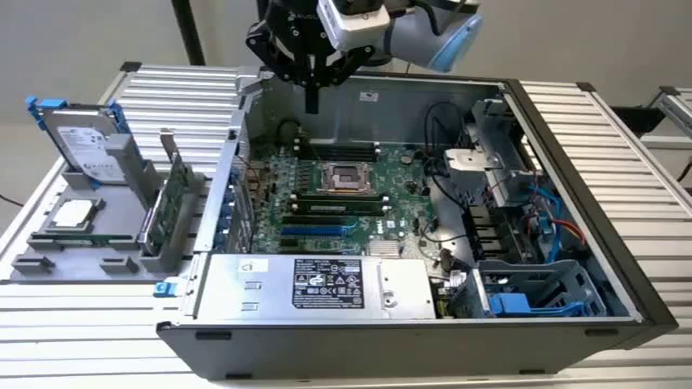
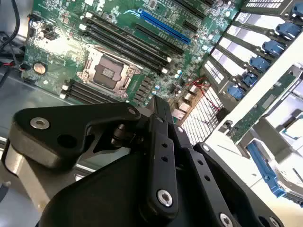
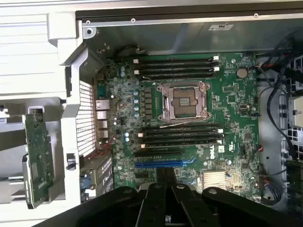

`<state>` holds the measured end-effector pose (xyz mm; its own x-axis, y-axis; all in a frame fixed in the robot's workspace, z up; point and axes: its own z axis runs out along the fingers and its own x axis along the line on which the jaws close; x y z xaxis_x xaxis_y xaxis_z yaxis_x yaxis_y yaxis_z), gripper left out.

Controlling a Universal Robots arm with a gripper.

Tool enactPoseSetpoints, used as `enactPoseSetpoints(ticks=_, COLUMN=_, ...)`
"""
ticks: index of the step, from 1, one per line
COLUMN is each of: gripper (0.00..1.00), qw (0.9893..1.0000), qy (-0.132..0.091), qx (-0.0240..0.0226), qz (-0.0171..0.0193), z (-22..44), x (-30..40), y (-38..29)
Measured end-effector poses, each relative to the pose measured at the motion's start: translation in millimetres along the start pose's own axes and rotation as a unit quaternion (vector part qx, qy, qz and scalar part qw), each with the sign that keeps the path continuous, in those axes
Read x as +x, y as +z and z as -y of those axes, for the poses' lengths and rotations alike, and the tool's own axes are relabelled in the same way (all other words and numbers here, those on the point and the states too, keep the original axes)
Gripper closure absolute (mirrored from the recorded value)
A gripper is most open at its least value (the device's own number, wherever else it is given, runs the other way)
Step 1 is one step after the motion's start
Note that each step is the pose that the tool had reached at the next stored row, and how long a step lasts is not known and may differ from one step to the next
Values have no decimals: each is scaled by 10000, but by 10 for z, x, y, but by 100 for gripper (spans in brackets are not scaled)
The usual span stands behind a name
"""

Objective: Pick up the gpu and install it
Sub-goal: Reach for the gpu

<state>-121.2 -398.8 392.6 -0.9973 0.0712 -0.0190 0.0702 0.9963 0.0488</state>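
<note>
1. Gpu (image 1: 171, 203) upright on its long edge in the gray tray (image 1: 44, 267), silver bracket at the upper end, green board running down into a tray slot.
2. Outside the case (image 1: 605, 243), just beside the case wall on the exterior view's left; not yet picked up, not yet installed.
3. In the first wrist view, same gpu (image 3: 39, 146) beyond the slotted rear wall, across from the motherboard (image 3: 189, 123).
4. Well apart from the gripper (image 1: 313, 105), which hangs over the far part of the open case, toward the exterior view's right of the card, with the case wall between the two.
5. Fingers pressed together, nothing between them; in both wrist views, black fingers meeting at the tips (image 3: 165, 175) (image 2: 158, 101).
6. Wrist turned straight down, fingers vertical, above the motherboard near its far edge, touching nothing.
7. Below the gripper, an open CPU socket (image 1: 348, 176) flanked by memory slots; nearer the front, a blue slot (image 3: 158, 164).
8. In the tray beside the gpu, a hard drive (image 1: 87, 146) with blue rails, leaning upright.
9. At the case's near edge, a power supply (image 1: 324, 284).
</note>
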Motion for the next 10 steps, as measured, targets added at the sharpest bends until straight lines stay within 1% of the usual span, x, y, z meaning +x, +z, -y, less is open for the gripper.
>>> enactPoseSetpoints(ticks=7, gripper=100, qw=10000, qy=0, qx=0, qz=0, z=0, x=0, y=0)
enactPoseSetpoints(ticks=10, gripper=100, qw=10000, qy=1, qx=0, qz=0, z=1, x=11, y=0)
